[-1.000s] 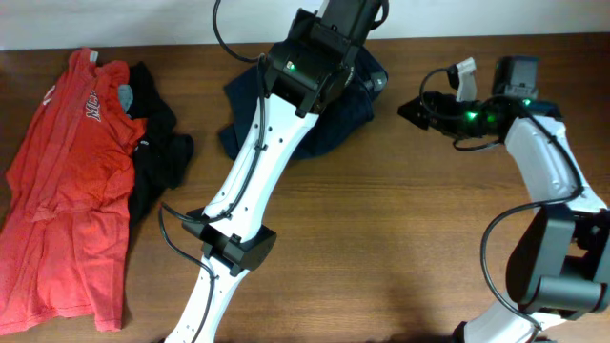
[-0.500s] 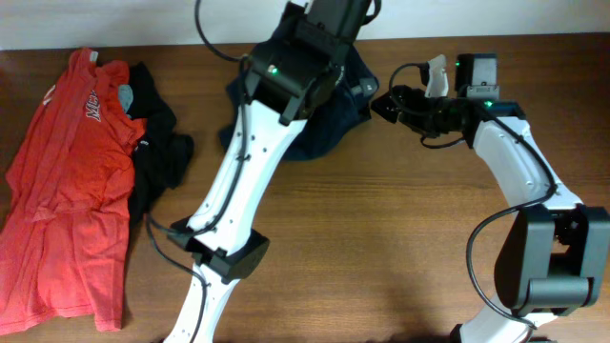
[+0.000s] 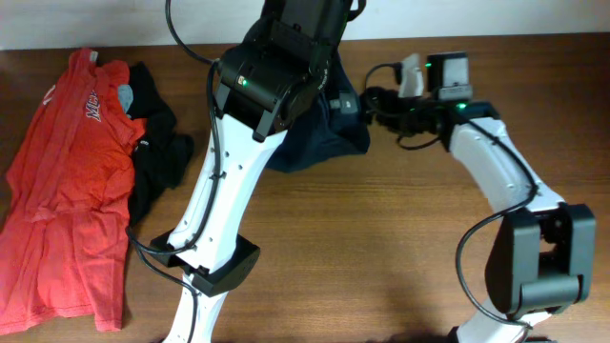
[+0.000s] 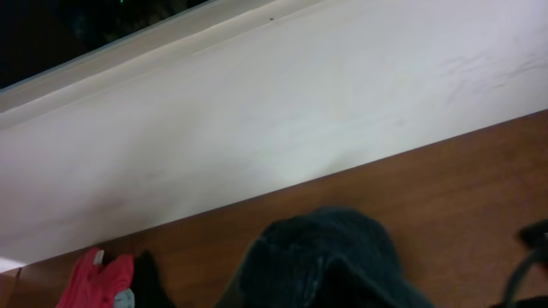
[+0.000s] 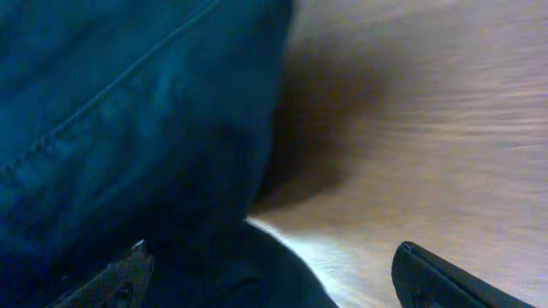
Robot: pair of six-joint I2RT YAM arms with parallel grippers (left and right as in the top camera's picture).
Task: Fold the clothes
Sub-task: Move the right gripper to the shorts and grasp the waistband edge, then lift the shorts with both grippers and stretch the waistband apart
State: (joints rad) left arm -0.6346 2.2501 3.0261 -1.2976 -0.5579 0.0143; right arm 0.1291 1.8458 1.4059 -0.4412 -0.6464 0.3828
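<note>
A navy garment point(image 3: 324, 143) lies bunched at the table's back middle, partly lifted under my left arm. My left gripper point(image 3: 324, 81) is mostly hidden by its own arm in the overhead view. In the left wrist view the navy cloth point(image 4: 325, 257) drapes over the gripper point(image 4: 342, 291), which looks shut on it. My right gripper point(image 3: 355, 100) is open at the garment's right edge. In the right wrist view its fingers point(image 5: 120, 274) are spread wide, with navy cloth point(image 5: 128, 128) lying between them on the left side.
A red shirt point(image 3: 67, 181) lies spread at the table's left, with a black garment point(image 3: 157, 143) bunched beside it. Both show at the lower left of the left wrist view point(image 4: 98, 278). A white wall point(image 4: 257, 128) borders the table's far edge.
My left arm has risen, lifting the navy garment with it. My right gripper has moved left up to the garment's right edge.
</note>
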